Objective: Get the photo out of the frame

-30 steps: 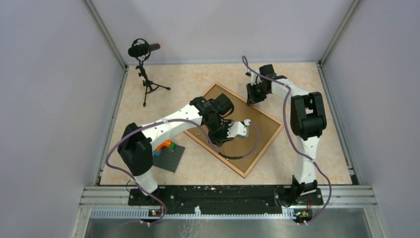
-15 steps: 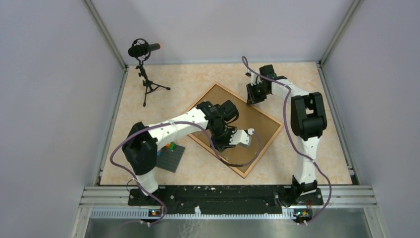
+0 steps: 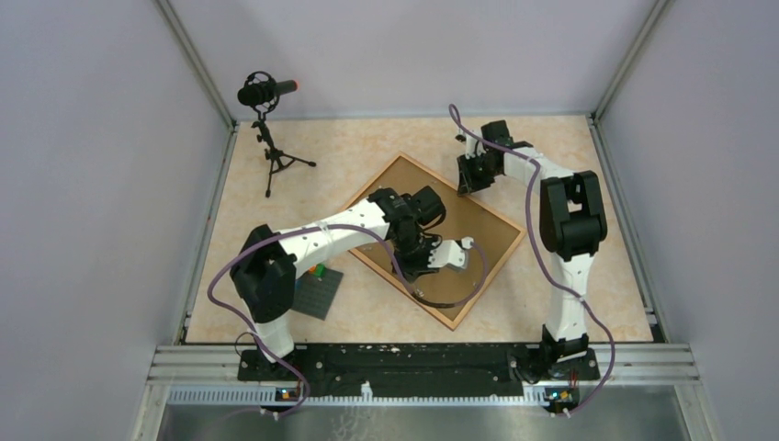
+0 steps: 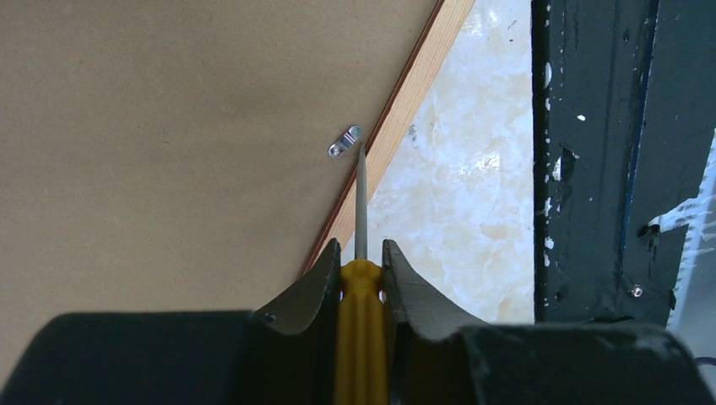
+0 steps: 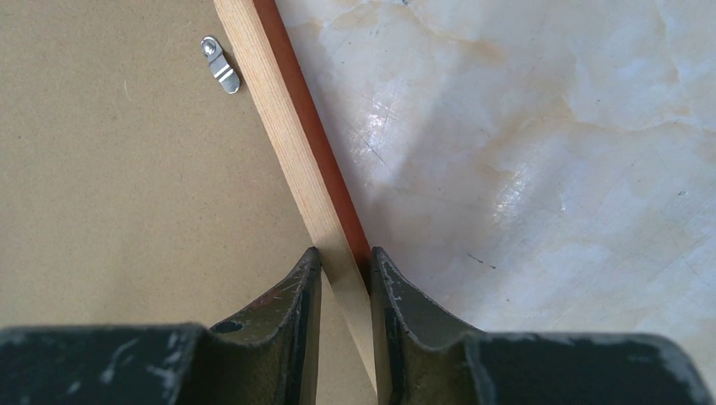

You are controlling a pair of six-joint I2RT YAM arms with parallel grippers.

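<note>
Left claw (image 4: 361, 250) clamps a screwdriver (image 4: 361, 305) over the face-down frame (image 4: 169, 126), photo unseen.

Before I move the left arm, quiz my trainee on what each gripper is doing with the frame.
1. True or false: the frame lies front side up.
2. What does the left gripper hold? A) a yellow-handled screwdriver B) tweezers C) nothing
3. Fill in: the right gripper is shut on the frame's ____.
Key: 1 false, its brown back faces up. 2 A, with the tip beside a small clip. 3 wooden border.
</note>
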